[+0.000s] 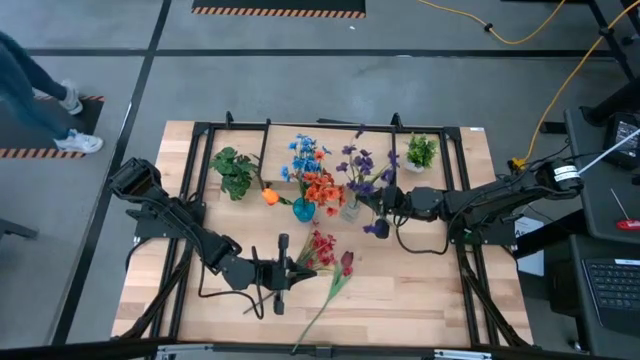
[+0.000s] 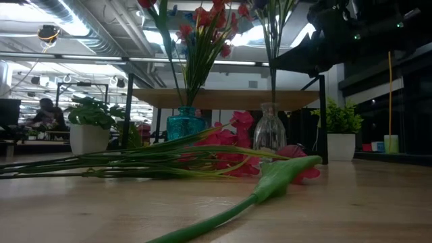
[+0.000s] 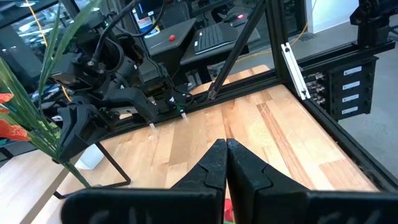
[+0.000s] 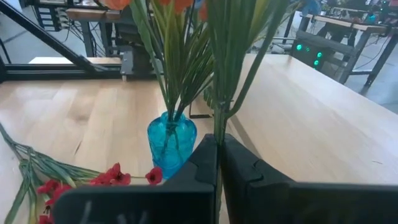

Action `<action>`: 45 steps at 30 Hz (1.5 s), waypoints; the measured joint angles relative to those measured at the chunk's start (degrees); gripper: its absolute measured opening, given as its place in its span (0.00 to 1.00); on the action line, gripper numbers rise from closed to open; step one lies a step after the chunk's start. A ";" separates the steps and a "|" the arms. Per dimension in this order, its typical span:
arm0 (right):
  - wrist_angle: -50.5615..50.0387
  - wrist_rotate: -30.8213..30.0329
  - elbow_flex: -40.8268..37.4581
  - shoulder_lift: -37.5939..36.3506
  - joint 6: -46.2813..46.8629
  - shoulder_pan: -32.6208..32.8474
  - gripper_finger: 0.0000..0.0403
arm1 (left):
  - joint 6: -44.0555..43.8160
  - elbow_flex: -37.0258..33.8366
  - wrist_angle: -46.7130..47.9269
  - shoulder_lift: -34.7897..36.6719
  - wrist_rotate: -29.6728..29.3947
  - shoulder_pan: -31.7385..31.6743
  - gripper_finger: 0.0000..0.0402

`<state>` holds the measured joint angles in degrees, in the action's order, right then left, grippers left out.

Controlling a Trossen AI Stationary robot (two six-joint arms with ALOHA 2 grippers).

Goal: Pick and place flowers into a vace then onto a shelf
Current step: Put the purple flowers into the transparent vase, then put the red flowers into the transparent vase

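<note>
A bunch of purple flowers (image 1: 360,165) stands with its stems in a clear glass vase (image 2: 268,131). My right gripper (image 1: 383,203) reaches in from the table's right and is shut on the bunch's stems. Red flowers (image 1: 322,248) lie on the table, their long stems (image 2: 101,165) flat on it. A thick-stemmed flower with a dark red bloom (image 1: 345,263) lies beside them. My left gripper (image 1: 303,263) is shut just left of the red blooms and above them; it does not show in the low view. The shelf (image 2: 223,99) stands behind the vases. My right gripper pinches the purple flowers' green stems (image 4: 219,121) between its two fingers, well below the blooms. The fingers come level from the table's right and lie across the stems. The stems stand upright, their lower ends in the clear vase (image 2: 270,111).
A teal vase (image 4: 171,140) with blue and orange flowers (image 1: 312,175) stands left of the clear vase, with an orange bloom (image 1: 270,197) beside it. Potted plants stand at the far left (image 1: 233,172) and far right (image 1: 421,152). A person's legs (image 1: 40,90) show beyond the table's left.
</note>
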<state>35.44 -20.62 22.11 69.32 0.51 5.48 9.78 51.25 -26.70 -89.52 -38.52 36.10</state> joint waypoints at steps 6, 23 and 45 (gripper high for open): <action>-0.51 0.02 -0.04 0.02 -0.95 0.00 0.02 | 0.00 0.02 0.45 0.00 0.00 0.00 0.01; -4.50 1.25 -0.37 0.15 -0.44 -0.39 0.29 | -0.07 0.02 1.27 0.00 0.00 0.00 0.01; -16.26 1.27 -0.22 -14.23 0.68 -0.33 0.34 | -0.07 0.01 1.86 -0.02 -1.73 1.91 0.01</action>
<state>19.18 -19.35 21.89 55.09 1.19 5.15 9.72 51.26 -24.84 -89.54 -40.25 38.00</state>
